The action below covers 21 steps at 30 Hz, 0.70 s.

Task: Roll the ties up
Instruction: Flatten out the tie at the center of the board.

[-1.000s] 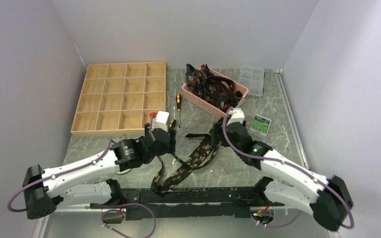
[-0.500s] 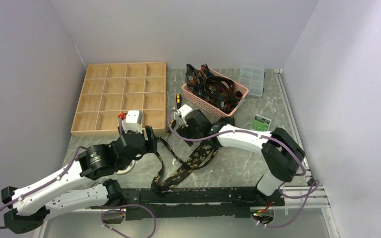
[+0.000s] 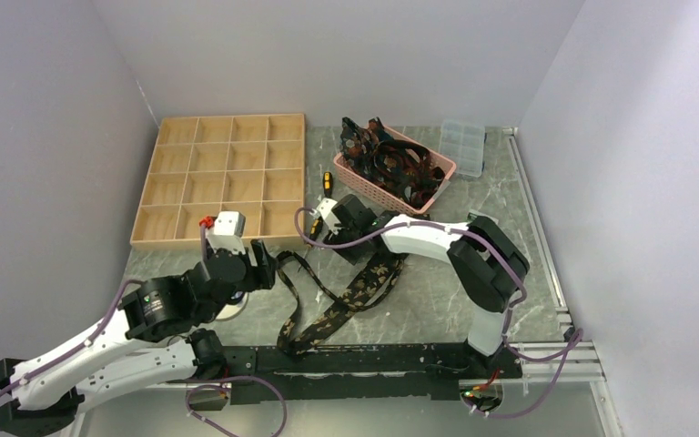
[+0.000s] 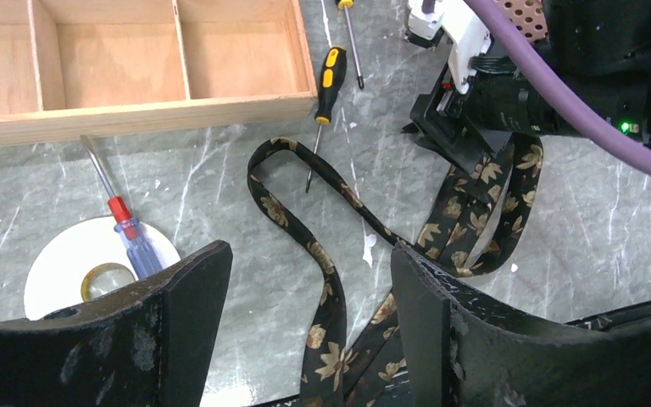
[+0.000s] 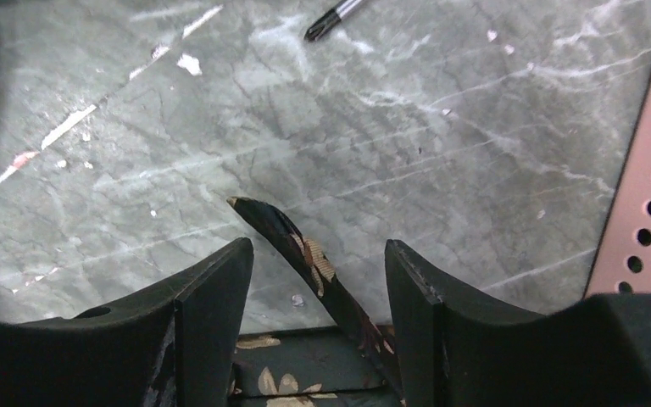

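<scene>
On the table [image 3: 473, 300]: one tie [image 3: 357, 293] lay loose, snaking from the near edge toward the far middle; more sat in the basket [image 3: 447, 169].
Tie axis: its pointed end ran between the right fingers, roughly along their length.
Right gripper [image 5: 315, 252]: nearer; jaws spread, straddling that end, not yet pinching.
Left gripper [image 4: 309, 254]: jaws spread, empty, above the tie's thin loop.
</scene>
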### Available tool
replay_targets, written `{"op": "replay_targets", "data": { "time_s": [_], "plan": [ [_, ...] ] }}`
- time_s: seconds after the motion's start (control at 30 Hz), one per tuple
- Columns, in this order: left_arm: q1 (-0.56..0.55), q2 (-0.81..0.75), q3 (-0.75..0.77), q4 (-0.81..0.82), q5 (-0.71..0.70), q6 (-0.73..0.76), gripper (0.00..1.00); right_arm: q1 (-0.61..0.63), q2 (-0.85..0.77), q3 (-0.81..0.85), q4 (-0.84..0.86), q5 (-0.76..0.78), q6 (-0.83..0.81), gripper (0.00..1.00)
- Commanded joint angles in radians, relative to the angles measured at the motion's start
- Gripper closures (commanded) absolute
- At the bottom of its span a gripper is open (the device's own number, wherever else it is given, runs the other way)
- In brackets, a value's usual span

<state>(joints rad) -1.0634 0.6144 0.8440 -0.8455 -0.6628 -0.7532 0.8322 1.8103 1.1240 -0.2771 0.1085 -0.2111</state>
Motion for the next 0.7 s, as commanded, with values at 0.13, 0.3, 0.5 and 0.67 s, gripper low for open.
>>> {"op": "replay_targets", "data": {
  "time_s": [0.13,0.3,0.5,0.67],
  "plan": [
    [0.003,-0.031,-0.020,-0.003,0.015,-0.016,0.26,-0.021,0.018,0.039,-0.032,-0.053,-0.022,0.77],
    [0.002,-0.028,-0.015,0.061,0.013,0.033,0.26,-0.032,-0.214,-0.052,0.115,-0.003,0.190,1.00],
    [0.003,-0.025,-0.095,0.434,0.198,0.285,0.13,-0.135,-0.662,-0.309,0.359,-0.160,0.625,1.00],
    [0.043,0.143,-0.105,0.725,0.480,0.359,0.09,-0.248,-0.872,-0.499,0.532,-0.307,0.937,1.00]
  ]
}}
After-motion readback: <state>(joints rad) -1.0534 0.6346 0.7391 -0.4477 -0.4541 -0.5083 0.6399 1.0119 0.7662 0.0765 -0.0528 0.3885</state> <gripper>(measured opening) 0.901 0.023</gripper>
